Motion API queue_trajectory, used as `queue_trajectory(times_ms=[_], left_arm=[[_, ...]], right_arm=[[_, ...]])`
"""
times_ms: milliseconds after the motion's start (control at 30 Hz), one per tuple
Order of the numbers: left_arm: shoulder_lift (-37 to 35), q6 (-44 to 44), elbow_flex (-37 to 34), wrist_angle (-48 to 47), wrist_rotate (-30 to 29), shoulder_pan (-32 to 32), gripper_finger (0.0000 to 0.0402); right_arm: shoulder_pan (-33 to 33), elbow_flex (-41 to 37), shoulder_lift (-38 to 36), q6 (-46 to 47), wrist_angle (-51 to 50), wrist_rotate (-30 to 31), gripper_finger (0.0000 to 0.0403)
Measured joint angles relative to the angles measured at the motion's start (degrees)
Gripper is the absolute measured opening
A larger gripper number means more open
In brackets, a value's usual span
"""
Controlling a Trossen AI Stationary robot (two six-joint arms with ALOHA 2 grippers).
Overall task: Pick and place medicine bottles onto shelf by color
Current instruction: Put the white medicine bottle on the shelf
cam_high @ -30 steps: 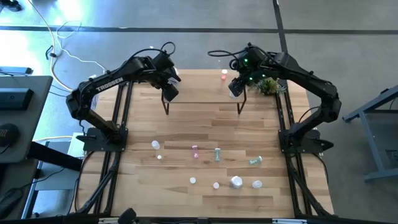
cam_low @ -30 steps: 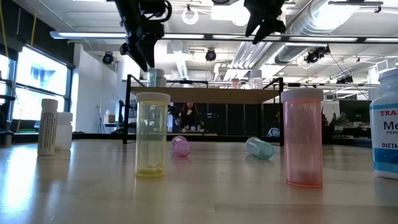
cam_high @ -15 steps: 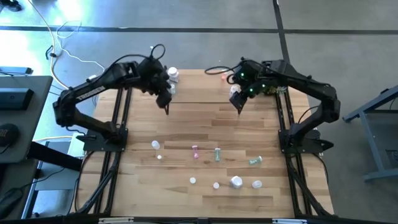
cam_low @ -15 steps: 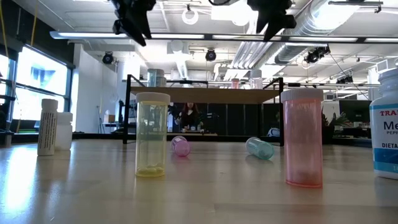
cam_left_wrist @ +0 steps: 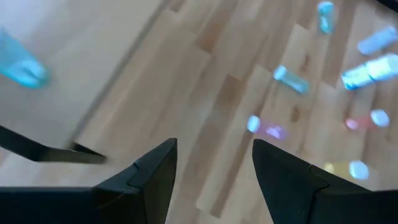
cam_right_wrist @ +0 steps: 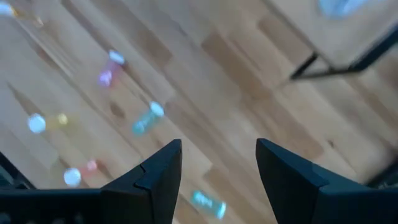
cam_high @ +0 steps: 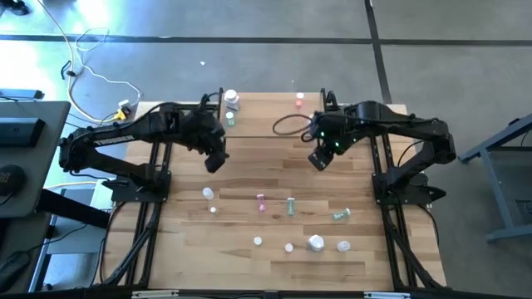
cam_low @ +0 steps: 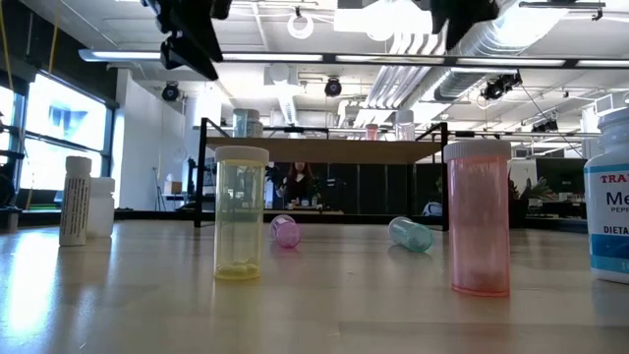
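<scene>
**Between shelf and bottles: both pincers empty**

Ahead of the left pincer (cam_left_wrist: 214,180) and right pincer (cam_right_wrist: 217,180), both open and empty, loose medicine bottles (cam_high: 290,205) dot the bench (cam_high: 249,166). Behind them the shelf (cam_high: 266,112) carries a few. Next, probably: descend over one bottle, close.

Two dark arms show in the high view, each ending in one gripper: the left gripper (cam_high: 215,159) left of centre, the right gripper (cam_high: 318,158) right of centre. One shelf (cam_high: 266,112) lies along the upper middle of the frame, with four bottles standing on it: two at its left end (cam_high: 230,100) and two right of centre, one of them pink. Nine bottles are scattered over the lower half of the table (cam_high: 249,178), from the white one (cam_high: 208,193) at left to the teal one lying down (cam_high: 342,214) at right.
</scene>
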Motion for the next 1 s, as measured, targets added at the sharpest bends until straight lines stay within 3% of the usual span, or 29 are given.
queue_trajectory(times_ms=[200,367,633,1000], left_arm=[[-1.3,-1.3,-1.1,0.0,-0.6,-5.8,0.0198],[-1.8,-1.0,-1.1,0.1,-0.9,-8.9,0.0198],[-1.8,-0.8,-1.1,0.0,-1.7,-12.2,0.0198],[-1.8,-0.9,-1.1,0.0,-1.7,-15.0,0.0198]], right_arm=[[7.0,-0.3,0.0,9.0,-3.1,1.6,0.0197],[12.9,-6.5,0.0,17.9,-2.0,1.0,0.0197],[21.7,-17.8,0.0,29.4,8.4,-5.2,0.0197],[30.0,-25.0,0.0,41.3,21.4,-2.0,0.0205]])
